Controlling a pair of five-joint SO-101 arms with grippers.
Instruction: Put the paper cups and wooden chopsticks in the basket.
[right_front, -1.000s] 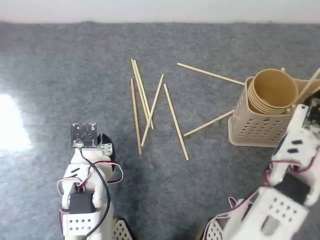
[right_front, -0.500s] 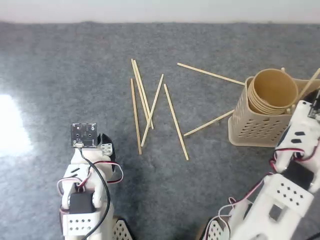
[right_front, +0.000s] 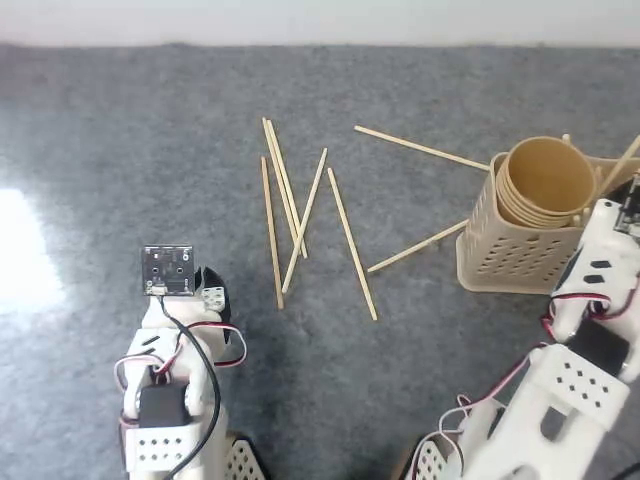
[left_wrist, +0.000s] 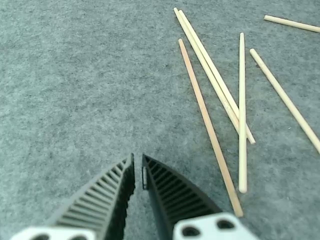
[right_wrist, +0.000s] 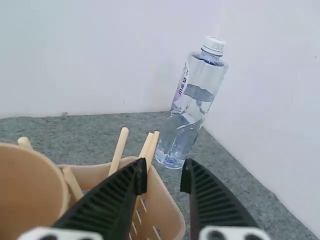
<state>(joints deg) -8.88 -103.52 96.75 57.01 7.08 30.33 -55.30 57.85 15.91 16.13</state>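
Right gripper (right_wrist: 164, 169) is parked just above the rim of the basket (right_wrist: 161, 210), fingers parted a little and nothing pinched between them.

The basket is a beige slotted one, standing upright at the right edge of the grey tabletop (right_front: 120, 150). Inside there's a stack of paper cups (right_front: 548, 180) nested into each other, mouths up, filling the part of the basket nearer the middle of the tabletop. A few wooden chopsticks (right_wrist: 119, 147) stand tilted in the other part, tips poking up past the rim.

Seven loose chopsticks (right_front: 350, 240) lie flat out on the tabletop. Five are in a rough fan around the middle, a couple of them crossing. The other two point toward the basket with their ends right at its wall.

Left gripper (left_wrist: 138, 165) is over on the other side, well apart from the basket, fingers pretty much closed with just a sliver of gap and holding nothing. It hangs low over bare tabletop, near the closest end of the fan.

Past the basket a clear water bottle (right_wrist: 192, 105) stands upright by the wall.
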